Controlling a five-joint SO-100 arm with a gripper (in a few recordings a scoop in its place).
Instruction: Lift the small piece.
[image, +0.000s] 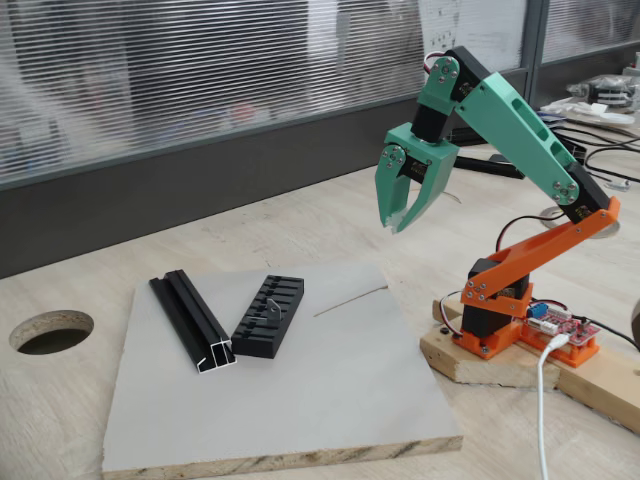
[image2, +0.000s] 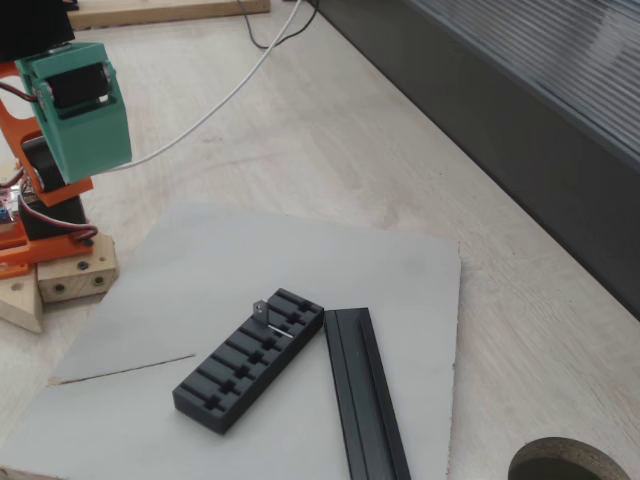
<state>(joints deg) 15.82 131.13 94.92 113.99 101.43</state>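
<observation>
The small piece (image: 268, 306) (image2: 264, 314) is a thin silvery clip resting in the slots of the black ridged block (image: 268, 316) (image2: 250, 358), near that block's middle. A long black channel rail (image: 193, 322) (image2: 365, 400) lies beside the block. Both sit on a grey board (image: 340, 390) (image2: 330, 270). My green gripper (image: 393, 226) hangs in the air well above and to the right of the block in a fixed view. It points down with its fingertips together and holds nothing.
The arm's orange base (image: 500, 315) stands on a wooden block (image: 480, 360) right of the board. A round hole (image: 51, 330) (image2: 570, 465) opens in the table. Cables (image: 590, 150) lie behind the arm. A thin slit (image: 350, 300) marks the board.
</observation>
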